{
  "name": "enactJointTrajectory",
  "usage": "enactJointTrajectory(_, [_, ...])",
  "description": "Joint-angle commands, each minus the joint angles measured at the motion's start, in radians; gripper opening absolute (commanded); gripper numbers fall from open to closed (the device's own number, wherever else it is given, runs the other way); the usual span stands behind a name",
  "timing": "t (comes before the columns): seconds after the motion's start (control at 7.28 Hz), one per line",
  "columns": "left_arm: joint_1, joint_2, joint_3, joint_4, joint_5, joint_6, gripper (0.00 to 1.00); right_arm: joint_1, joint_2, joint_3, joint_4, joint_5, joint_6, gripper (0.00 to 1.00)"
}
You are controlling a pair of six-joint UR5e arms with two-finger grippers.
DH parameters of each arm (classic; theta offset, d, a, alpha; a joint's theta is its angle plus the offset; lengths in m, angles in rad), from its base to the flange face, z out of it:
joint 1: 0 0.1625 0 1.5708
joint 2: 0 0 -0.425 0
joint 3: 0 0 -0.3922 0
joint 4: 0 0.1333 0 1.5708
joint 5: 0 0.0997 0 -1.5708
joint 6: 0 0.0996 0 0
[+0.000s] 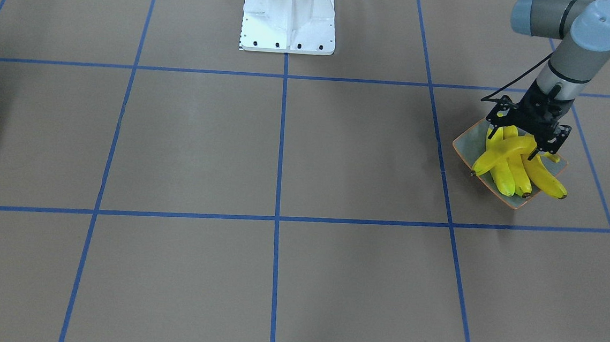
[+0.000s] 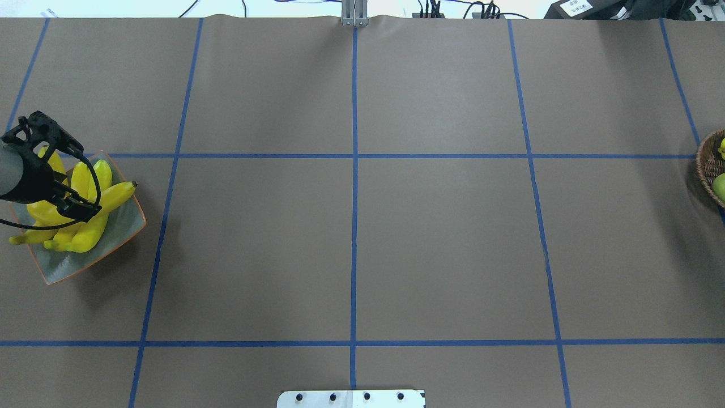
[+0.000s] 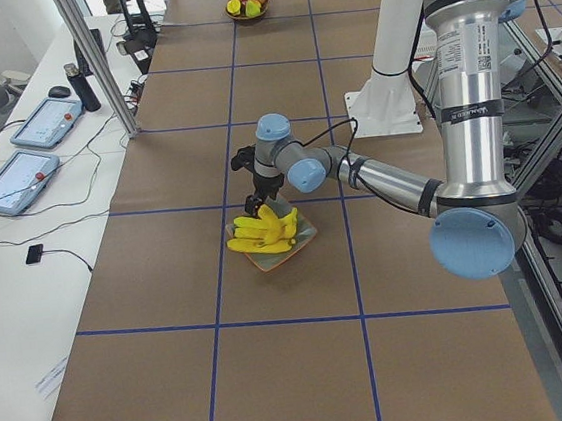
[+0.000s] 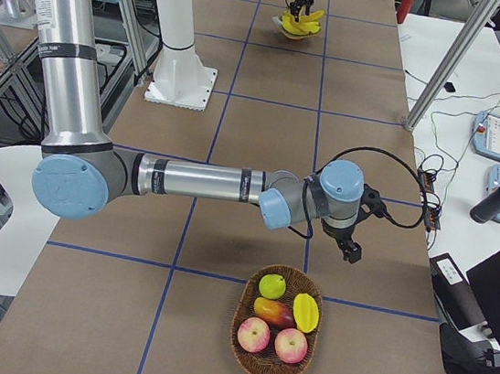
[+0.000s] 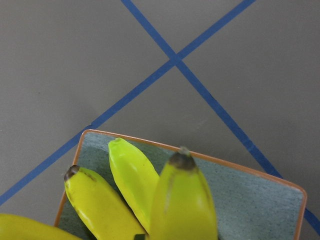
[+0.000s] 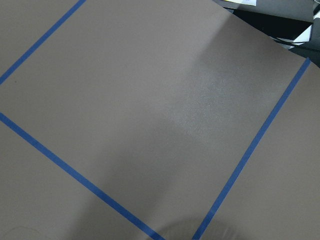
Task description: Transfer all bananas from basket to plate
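Note:
Several yellow bananas (image 1: 504, 171) lie piled on the grey-green plate (image 1: 469, 144) with the orange rim, near the table's edge on my left side. One banana (image 1: 501, 153) lies across the top of the others. My left gripper (image 1: 516, 143) hangs just over the pile, open, with a finger on each side of that top banana. The left wrist view shows banana tips (image 5: 131, 172) on the plate (image 5: 250, 192). My right gripper (image 4: 350, 249) shows only in the exterior right view, beside the basket (image 4: 250, 358); it is open.
The wicker basket (image 2: 709, 164) at the far right edge holds a green fruit, a yellow fruit and reddish fruits (image 4: 291, 345); no bananas show in it. The robot's white base (image 1: 289, 17) stands at mid-table. Blue tape lines grid the brown table.

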Motion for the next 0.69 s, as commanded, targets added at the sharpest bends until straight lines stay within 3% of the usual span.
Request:
enactJointTrajectory(0.0, [-0.005, -0.012, -0.013, -0.002, -0.013, 0.0, 1.0, 0.001, 0.0, 0.0, 0.0, -0.002, 0.002, 1.0])
enactJointTrajectory(0.27, [-0.109, -0.045, -0.02, 0.03, -0.062, -0.004, 1.0, 0.027, -0.001, -0.021, -0.008, -0.002, 0.003, 1.0])
enactJointTrajectory(0.55, [-0.329, -0.044, -0.017, 0.11, -0.221, -0.001, 1.0, 0.065, -0.006, -0.096, -0.012, -0.003, -0.003, 1.0])
